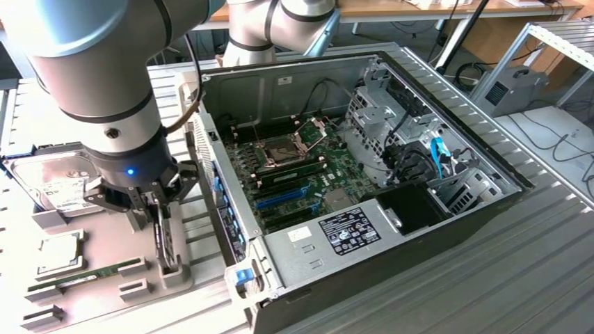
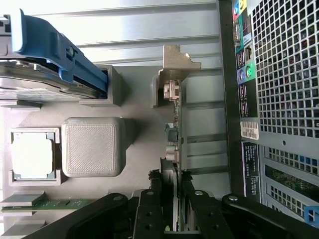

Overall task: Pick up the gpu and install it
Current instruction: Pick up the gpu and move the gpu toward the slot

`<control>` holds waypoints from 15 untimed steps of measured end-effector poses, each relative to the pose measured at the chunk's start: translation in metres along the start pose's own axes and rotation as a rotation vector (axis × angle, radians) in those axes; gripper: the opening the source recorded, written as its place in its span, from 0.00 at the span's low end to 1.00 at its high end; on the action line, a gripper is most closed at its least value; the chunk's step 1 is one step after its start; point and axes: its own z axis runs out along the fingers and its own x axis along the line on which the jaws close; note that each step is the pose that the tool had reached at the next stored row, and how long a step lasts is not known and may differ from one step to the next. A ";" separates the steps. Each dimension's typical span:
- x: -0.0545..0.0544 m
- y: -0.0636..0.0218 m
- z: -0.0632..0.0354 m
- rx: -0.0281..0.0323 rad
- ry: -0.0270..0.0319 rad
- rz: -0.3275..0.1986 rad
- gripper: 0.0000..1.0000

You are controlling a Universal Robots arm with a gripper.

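Robot arm, one unit. Smooth silver-grey cylindrical metal arm links [image 1: 93, 62] are listed, divided by a narrow black ring seam [image 1: 110, 115]. A small dark round screw recess [image 1: 113, 132] is set just below that seam. Pale blue-grey rounded joint caps [image 1: 320, 38] are fitted at the upper joints. A small lit blue indicator light [image 1: 130, 170] is carried on the dark wrist section. A thin black cable [image 1: 196, 90] is attached alongside. The matt black two-finger linkage gripper [image 1: 156, 209] is built of flat bars pinned with silver round-head pivot screws [image 2: 228, 198].

Near end of the gpu [image 2: 173, 149] hidden inside the tool [image 2: 170, 185]
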 end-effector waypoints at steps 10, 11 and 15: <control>0.000 0.0002 -0.0053 0.0002 0.0002 0.000 0.26; 0.000 0.0003 -0.0059 0.0001 0.0001 0.000 0.26; 0.000 0.0004 -0.0079 0.0000 0.0000 0.000 0.26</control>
